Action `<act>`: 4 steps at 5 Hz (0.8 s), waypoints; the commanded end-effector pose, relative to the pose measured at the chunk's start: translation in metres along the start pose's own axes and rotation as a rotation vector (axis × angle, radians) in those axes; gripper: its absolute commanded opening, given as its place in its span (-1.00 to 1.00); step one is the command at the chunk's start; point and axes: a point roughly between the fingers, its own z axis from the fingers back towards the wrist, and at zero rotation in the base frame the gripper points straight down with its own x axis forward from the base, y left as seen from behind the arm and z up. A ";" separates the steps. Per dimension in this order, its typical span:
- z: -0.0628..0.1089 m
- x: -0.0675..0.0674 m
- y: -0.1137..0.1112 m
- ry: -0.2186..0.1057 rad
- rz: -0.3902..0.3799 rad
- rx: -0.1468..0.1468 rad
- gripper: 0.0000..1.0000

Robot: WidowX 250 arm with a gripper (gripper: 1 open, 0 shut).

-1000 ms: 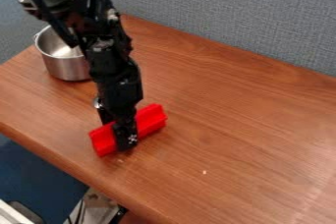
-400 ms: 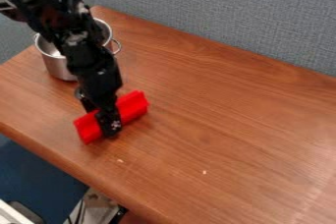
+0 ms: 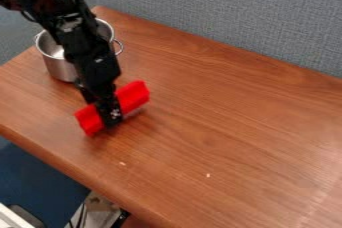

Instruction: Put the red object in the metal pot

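Your black robot arm comes down from the upper left of the view, and its gripper [image 3: 107, 114] points straight down, clamped across the middle of the bright red elongated rectangular block [image 3: 111, 107]. The jaws sit narrow, one on each long side of the block, so the grip is on the block itself. You can see red sticking out on both sides of the gripper: one end toward the lower left, the other toward the upper right, so the block lies on a diagonal. Whether it is lifted clear of the reddish-brown wooden surface [image 3: 227, 122] or just brushing it, you cannot tell from this angle; a dark shadow sits right under it.

Behind the arm, toward the upper left, stands the small round shiny stainless-steel pot [image 3: 56, 60]. It is upright near the surface's far left corner, straight-sided, with its rim partly hidden by the arm's links. The red block is near the pot but apart from it, in front and a little to the right as you look, and it is not inside.

A grey-blue wall [image 3: 254, 12] runs behind the surface. The wood to the right of the block is bare apart from a tiny pale speck near the front edge.
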 end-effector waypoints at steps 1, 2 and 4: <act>0.013 0.015 -0.019 -0.057 -0.044 0.030 -1.00; 0.006 0.024 -0.038 -0.055 -0.111 0.024 -1.00; -0.008 0.017 -0.016 0.037 -0.212 -0.079 -1.00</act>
